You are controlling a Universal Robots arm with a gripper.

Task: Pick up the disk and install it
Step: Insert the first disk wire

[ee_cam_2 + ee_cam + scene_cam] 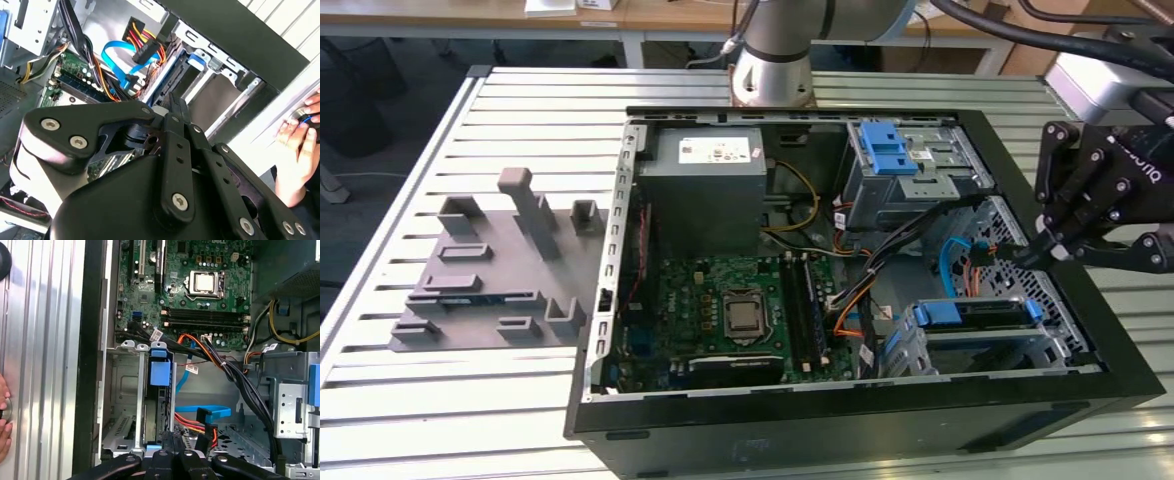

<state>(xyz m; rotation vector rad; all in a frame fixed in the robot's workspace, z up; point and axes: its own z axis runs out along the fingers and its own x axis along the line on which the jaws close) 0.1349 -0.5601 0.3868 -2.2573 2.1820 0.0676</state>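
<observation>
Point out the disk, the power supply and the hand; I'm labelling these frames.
the disk [977,314], exterior view: dark top edge inside its blue bracket.
the power supply [707,205], exterior view: grey upper face.
the hand [299,152], second wrist view: its middle.

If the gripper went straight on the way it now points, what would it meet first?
Probably the blue-bracketed flat disk standing edge-on in the grey metal drive cage, directly ahead of the black gripper. The flat blue cable lies just beside that line; depth is unclear, so it could touch first.
</observation>
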